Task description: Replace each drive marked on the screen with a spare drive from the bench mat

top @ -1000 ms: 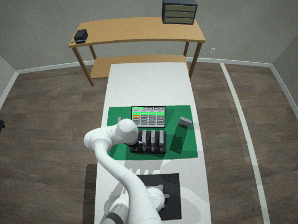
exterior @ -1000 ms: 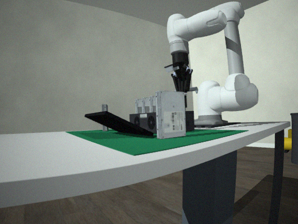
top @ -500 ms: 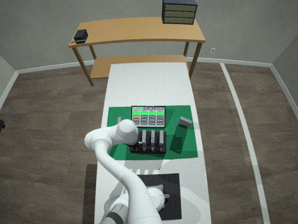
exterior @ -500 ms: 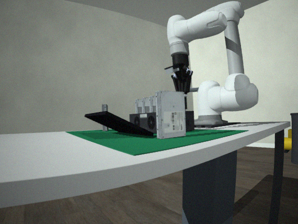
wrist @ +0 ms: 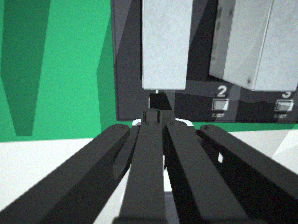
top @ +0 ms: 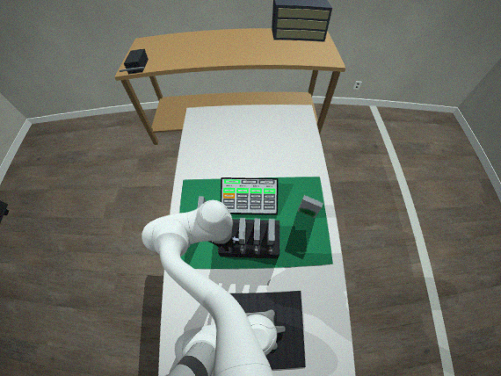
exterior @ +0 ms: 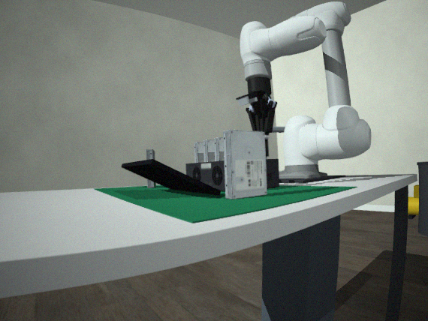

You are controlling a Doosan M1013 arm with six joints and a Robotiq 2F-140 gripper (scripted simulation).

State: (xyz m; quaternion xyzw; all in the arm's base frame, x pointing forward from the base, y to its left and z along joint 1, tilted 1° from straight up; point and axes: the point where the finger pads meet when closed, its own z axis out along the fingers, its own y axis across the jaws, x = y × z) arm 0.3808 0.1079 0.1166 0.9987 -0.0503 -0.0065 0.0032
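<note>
On the white table (top: pixel 250 141) (exterior: pixel 113 232), saw a green mat (top: pixel 325 246) (exterior: pixel 188 210) bearing a dock (top: pixel 249 254) (exterior: pixel 272 174) (wrist: pixel 131 102) with upright drives, plus 2 standing drives on either side of it and a screen (top: pixel 249 212) (exterior: pixel 169 178). Pointed closed, empty jaws (exterior: pixel 266 153) down near the dock's leftmost drive (wrist: pixel 165 45).
</note>
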